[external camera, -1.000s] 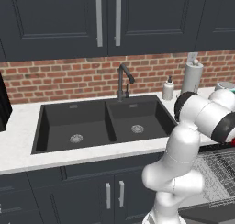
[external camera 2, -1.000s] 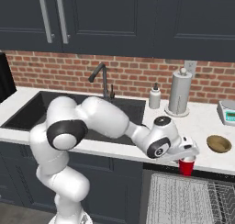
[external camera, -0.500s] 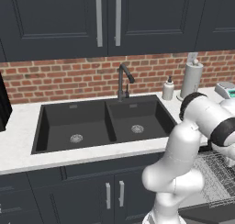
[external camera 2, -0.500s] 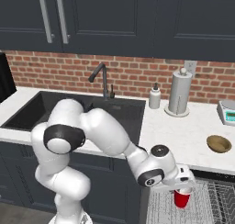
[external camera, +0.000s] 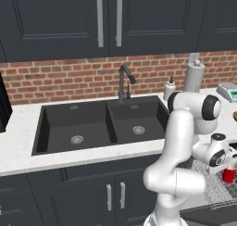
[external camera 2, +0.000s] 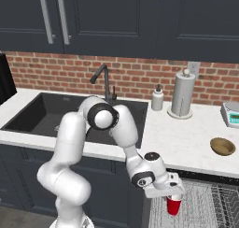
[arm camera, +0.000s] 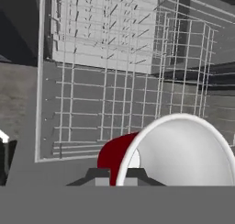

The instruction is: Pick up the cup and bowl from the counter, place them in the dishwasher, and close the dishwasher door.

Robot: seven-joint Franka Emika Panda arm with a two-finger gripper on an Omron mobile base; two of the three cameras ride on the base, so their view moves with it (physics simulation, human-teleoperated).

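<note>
The red cup [external camera 2: 173, 206] hangs upright in my gripper [external camera 2: 172, 195], which is shut on its rim, just above the grey wire rack of the dishwasher [external camera 2: 205, 210]. The left base view has the cup [external camera: 228, 175] under the gripper [external camera: 225, 166] at the right edge, over the rack [external camera: 214, 189]. Looking along the hand, the cup [arm camera: 112, 159] shows its white inside close up, with the rack [arm camera: 114, 85] below it. The tan bowl [external camera 2: 222, 146] sits on the white counter [external camera 2: 186, 138] to the right. The dishwasher door [external camera: 206, 215] lies folded down beneath the rack.
A black double sink [external camera 2: 44, 115] with a dark tap [external camera 2: 103, 80] lies left of the arm. A soap bottle [external camera 2: 157, 99], a paper towel roll [external camera 2: 182, 94] and a scale [external camera 2: 232, 115] stand along the brick wall. Dark cabinets with silver handles [external camera: 115, 196] sit under the counter.
The arm has swung down from counter-edge height, carrying the red cup lower and out over the dishwasher rack. The bowl has stayed where it was.
</note>
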